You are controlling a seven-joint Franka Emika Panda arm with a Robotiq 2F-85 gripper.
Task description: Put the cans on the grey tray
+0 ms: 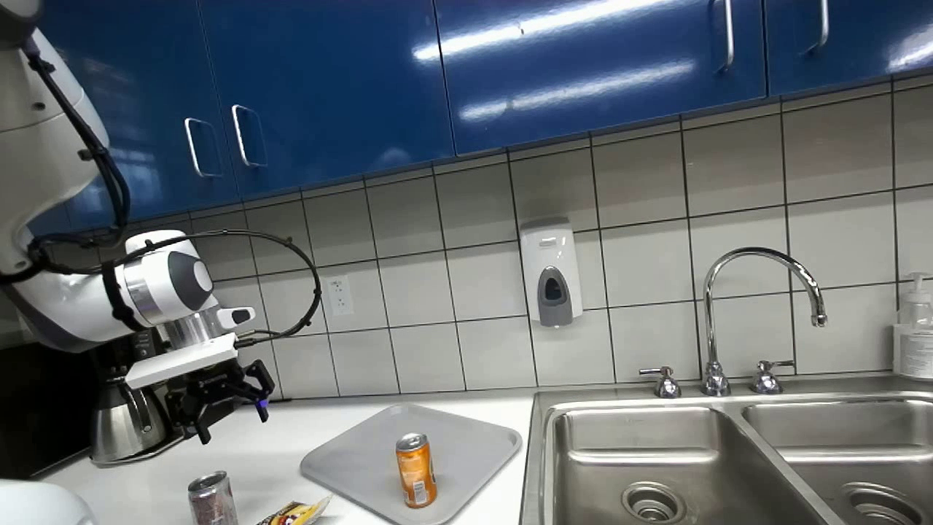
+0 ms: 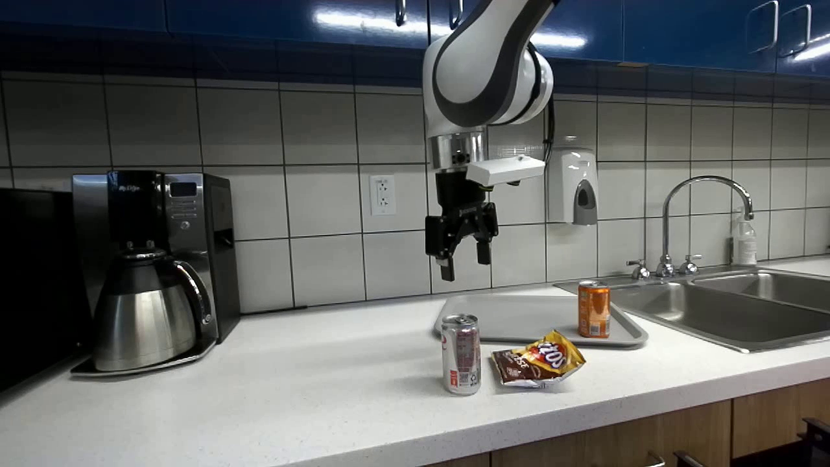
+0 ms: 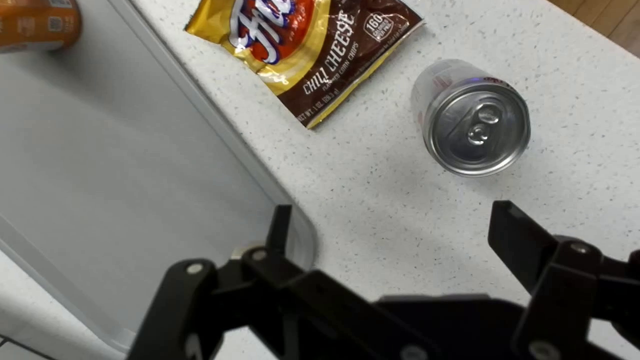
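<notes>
The orange can (image 1: 416, 470) stands upright on the grey tray (image 1: 364, 452). Both show in an exterior view, the can (image 2: 594, 309) near the right end of the tray (image 2: 512, 314). The wrist view cuts the orange can (image 3: 40, 25) off at its top left, on the tray (image 3: 130, 175). The silver-grey can (image 2: 461, 355) stands upright on the counter in front of the tray. It shows in the wrist view (image 3: 477, 125), beyond the fingertips. My gripper (image 2: 465, 269) is open and empty, raised above the counter. In the wrist view (image 3: 390, 220) bare counter shows between its fingers.
A chip bag (image 2: 539, 360) lies on the counter between the silver-grey can and the tray. A coffee maker (image 2: 224, 259) with a steel pot (image 2: 146, 318) stands at the left. The steel sink (image 1: 634, 459) with its faucet (image 1: 711, 313) lies right of the tray.
</notes>
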